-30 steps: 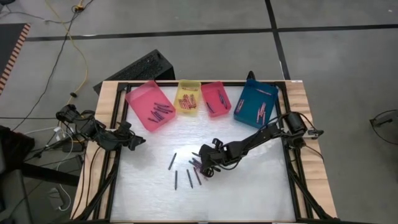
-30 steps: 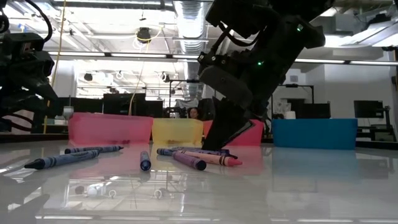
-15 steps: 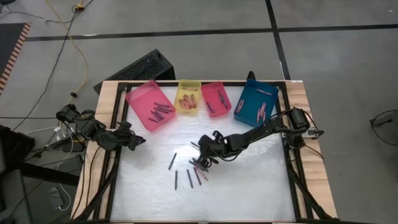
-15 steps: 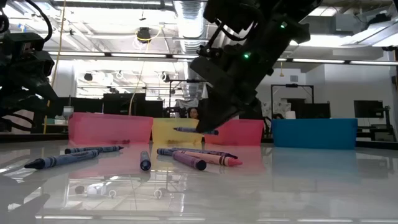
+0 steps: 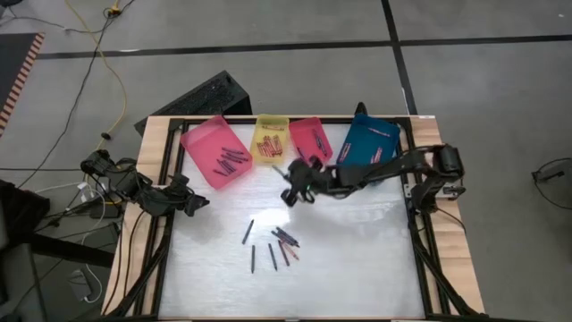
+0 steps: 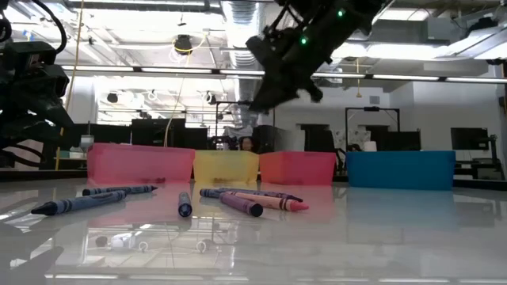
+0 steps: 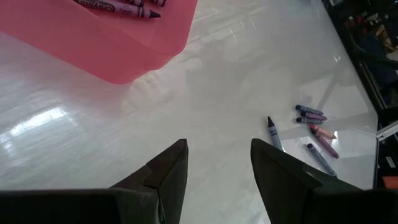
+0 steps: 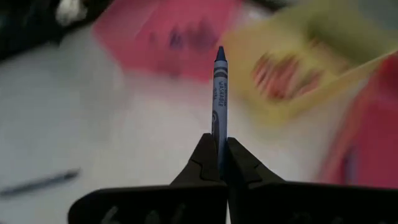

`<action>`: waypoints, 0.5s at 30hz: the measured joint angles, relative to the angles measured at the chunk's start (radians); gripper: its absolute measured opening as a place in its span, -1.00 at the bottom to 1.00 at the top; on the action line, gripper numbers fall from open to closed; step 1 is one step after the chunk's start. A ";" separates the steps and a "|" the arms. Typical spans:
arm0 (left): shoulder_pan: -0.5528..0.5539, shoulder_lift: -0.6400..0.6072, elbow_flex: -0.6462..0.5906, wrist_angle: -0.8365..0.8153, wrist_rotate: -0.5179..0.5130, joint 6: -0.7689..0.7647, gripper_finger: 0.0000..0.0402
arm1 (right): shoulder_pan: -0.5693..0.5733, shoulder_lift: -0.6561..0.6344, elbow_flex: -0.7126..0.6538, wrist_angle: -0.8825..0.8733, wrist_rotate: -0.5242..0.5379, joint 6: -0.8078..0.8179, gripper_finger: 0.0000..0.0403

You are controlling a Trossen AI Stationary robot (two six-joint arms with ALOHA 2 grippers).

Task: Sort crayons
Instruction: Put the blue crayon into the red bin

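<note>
At the bench's left edge the left gripper (image 7: 217, 165) waits low over the white surface, its two dark fingers spread apart and holding nothing, just short of the large translucent pink plastic tray (image 5: 214, 150) that sits angled at the far left of the tray row with several dark crayons (image 5: 231, 159) lying in it. Next along the bench's far edge stands the small yellow plastic tray (image 5: 270, 124), holding a cluster of red and pink crayons (image 5: 268, 146), then the small red plastic tray (image 5: 313, 154) with a few dark sticks inside, and at the far right corner the deep blue plastic tray (image 5: 357, 154) with pink crayons (image 5: 376, 158) in it. Toward the middle of the bench, nearer its front edge, a handful of loose crayons (image 5: 273, 246) in dark blue, purple and pink lie scattered on the white surface (image 5: 357, 259). Above them, raised well clear of the bench and just in front of the yellow and red trays, the right gripper (image 8: 219, 163) is clamped tight on a single blue paper-wrapped crayon (image 8: 220, 93), which sticks straight out from between its fingertips.
</note>
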 joint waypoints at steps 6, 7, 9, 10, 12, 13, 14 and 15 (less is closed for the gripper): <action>0.000 0.000 0.000 0.000 -0.001 0.000 -0.18 | -0.106 -0.094 0.001 -0.019 0.034 -0.035 -0.98; 0.000 0.000 0.000 0.000 -0.001 0.000 -0.18 | -0.124 -0.105 0.001 -0.031 0.044 -0.035 -0.98; 0.000 0.000 0.000 0.000 -0.001 0.000 -0.18 | -0.160 -0.124 0.001 -0.048 0.063 -0.035 -0.98; 0.000 0.000 0.000 0.000 -0.001 0.000 -0.18 | -0.177 -0.129 0.001 -0.066 0.076 -0.032 -0.98; 0.000 0.000 0.000 0.000 -0.001 0.000 -0.18 | -0.213 -0.136 0.001 -0.101 0.101 -0.002 -0.98; 0.000 0.000 0.000 0.000 0.000 0.000 -0.18 | -0.231 -0.137 0.001 -0.125 0.106 0.015 -0.98; 0.000 0.000 0.000 0.000 0.000 0.000 -0.18 | -0.250 -0.137 0.001 -0.149 0.106 0.029 -0.98; 0.000 0.000 0.000 0.000 0.000 0.000 -0.18 | -0.268 -0.131 0.001 -0.168 0.105 0.043 -0.98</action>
